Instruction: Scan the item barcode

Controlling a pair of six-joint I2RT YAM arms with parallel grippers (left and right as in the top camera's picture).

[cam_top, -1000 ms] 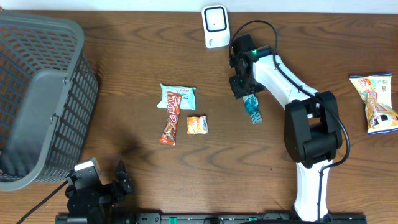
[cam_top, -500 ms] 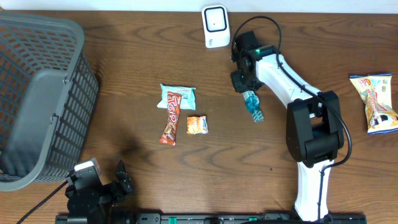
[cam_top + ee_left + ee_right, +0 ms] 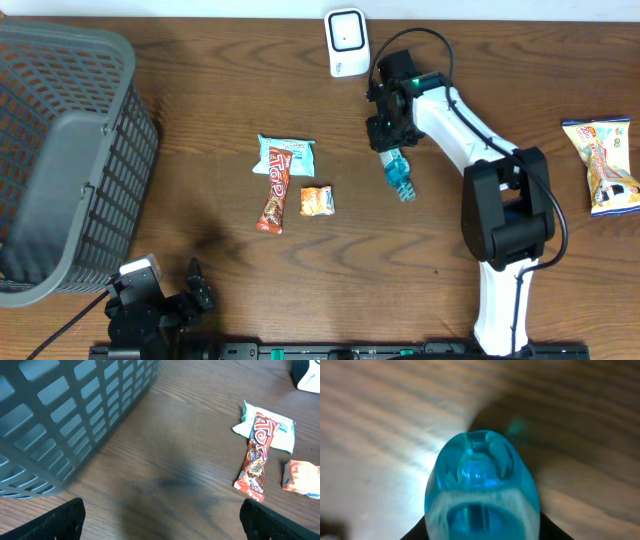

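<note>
The item is a small clear blue bottle (image 3: 398, 174), and my right gripper (image 3: 389, 146) is shut on its upper end, just below the white barcode scanner (image 3: 346, 42) at the table's back edge. The bottle's free end hangs toward the front. Seen from the right wrist, the blue bottle (image 3: 482, 490) fills the middle of the view over the wood, with a dark finger (image 3: 416, 532) at each side of it. My left gripper (image 3: 161, 530) stands open above bare wood at the front left, with nothing between its fingers (image 3: 60, 521).
A grey basket (image 3: 60, 150) takes up the left side. A teal packet (image 3: 287, 155), a red bar (image 3: 274, 192) and an orange packet (image 3: 317, 201) lie mid-table. A yellow snack bag (image 3: 603, 165) lies far right.
My right gripper has shut on the blue bottle and shifted slightly left with it. The bottle's lower end swung left. The left arm has stayed still.
</note>
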